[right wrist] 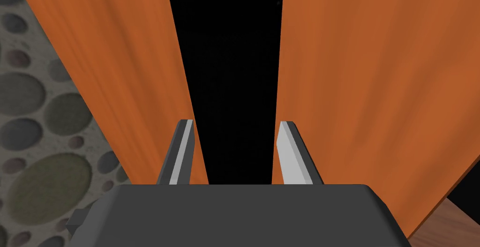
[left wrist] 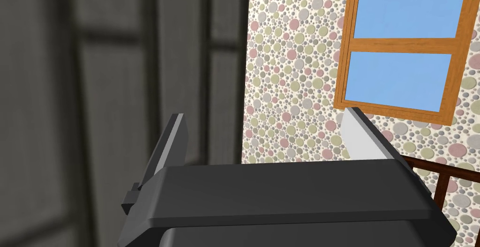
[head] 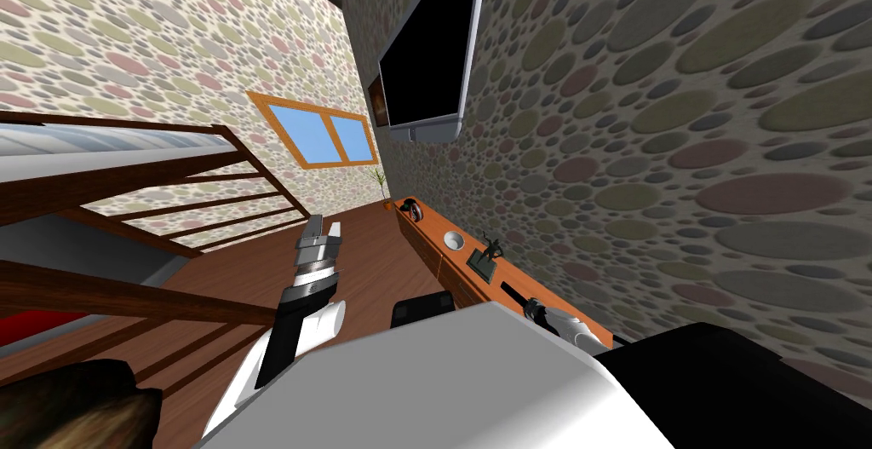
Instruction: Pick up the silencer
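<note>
Silencer (right wrist: 229,71), pinched by right fingers (right wrist: 288,155), shares orange shelf (right wrist: 375,94) with bowl (head: 454,239).

The head camera looks forward, rolled, along the spotted wall (head: 681,171) on the right, the orange desk (head: 430,224) running under it toward the far window (head: 328,137). The left wrist camera, left of the desk, faces that same window past the left claw (left wrist: 265,113). The right wrist camera sits very near the desk top, sighting along the black silencer (right wrist: 232,71) gripped by the right claw (right wrist: 235,123).
</note>
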Tool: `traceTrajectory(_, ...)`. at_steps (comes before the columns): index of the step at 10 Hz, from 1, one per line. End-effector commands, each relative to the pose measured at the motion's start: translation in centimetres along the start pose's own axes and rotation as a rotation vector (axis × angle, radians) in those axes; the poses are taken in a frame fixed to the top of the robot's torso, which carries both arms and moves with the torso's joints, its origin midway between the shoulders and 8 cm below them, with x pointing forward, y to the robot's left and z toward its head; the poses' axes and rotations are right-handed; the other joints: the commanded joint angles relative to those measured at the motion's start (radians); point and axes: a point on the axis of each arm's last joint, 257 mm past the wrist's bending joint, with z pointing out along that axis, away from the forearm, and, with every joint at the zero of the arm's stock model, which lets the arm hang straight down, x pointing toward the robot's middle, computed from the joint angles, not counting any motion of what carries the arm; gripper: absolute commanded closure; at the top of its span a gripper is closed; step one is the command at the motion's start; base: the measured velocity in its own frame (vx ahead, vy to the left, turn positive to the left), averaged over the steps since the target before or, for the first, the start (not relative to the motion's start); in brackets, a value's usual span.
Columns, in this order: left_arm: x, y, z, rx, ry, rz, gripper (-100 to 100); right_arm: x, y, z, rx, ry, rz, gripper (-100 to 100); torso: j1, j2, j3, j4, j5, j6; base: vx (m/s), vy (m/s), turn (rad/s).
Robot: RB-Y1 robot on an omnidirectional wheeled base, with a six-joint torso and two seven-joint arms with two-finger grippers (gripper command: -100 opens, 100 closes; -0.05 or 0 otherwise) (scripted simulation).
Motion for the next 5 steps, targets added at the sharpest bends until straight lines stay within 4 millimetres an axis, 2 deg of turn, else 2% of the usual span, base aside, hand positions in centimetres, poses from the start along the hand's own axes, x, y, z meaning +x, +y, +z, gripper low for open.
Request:
traceTrajectory(1,0.0,0.0,0.0,0.000,0.000,0.000,0,0.0,0.0,0.0,0.000,0.000,0.000,100,0.000,0.000,0.000,0.000,0.000,0.000,0.000,0.000,0.000)
traceTrajectory(2,0.0,0.0,0.0,0.000,0.000,0.000,0,0.0,0.0,0.0,0.000,0.000,0.001,100,0.000,0.000,0.000,0.000,0.000,0.000,0.000,0.000,0.000)
traceTrajectory(3,0.0,0.0,0.0,0.000,0.000,0.000,0,0.0,0.0,0.0,-0.001,0.000,0.001,0,0.001,0.000,0.000,0.000,0.001,0.000,0.000,0.000,0.000)
traceTrajectory(4,0.0,0.0,0.0,0.000,0.000,0.000,0,0.4,-1.1,-0.4,0.001,-0.003,0.000,100,0.001,0.000,0.000,0.000,0.001,0.000,0.011,0.055,-0.071)
traceTrajectory(5,0.0,0.0,0.0,0.000,0.000,0.000,0,0.7,-1.6,-0.6,0.001,-0.005,-0.003,100,0.004,0.000,0.000,0.000,0.002,0.001,0.019,0.093,-0.076)
